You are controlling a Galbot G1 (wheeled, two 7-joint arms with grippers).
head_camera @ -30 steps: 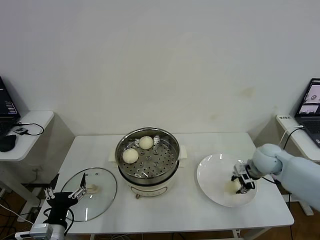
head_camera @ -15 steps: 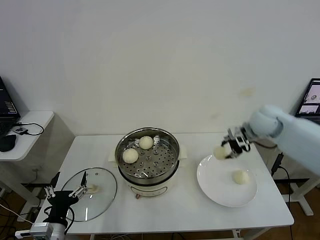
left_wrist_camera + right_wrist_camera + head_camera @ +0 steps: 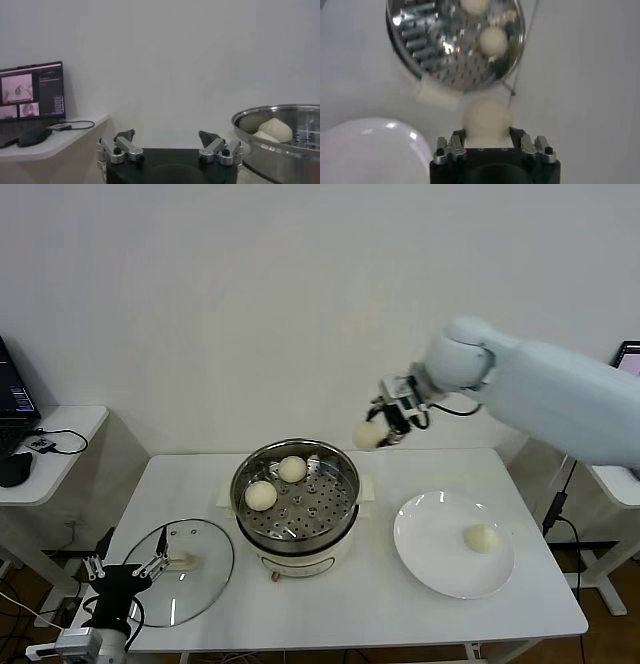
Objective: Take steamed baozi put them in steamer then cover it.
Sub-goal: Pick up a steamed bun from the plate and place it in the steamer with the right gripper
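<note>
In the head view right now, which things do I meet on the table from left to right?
Glass lid → steamer pot with two buns → white plate → one bun on that plate.

Right gripper (image 3: 385, 424) airborne, clamped on a baozi (image 3: 368, 435).
Hangs right of steamer (image 3: 296, 497) holding two buns; one bun on plate (image 3: 440, 554); lid (image 3: 180, 572) flat by left gripper (image 3: 128, 567).
</note>
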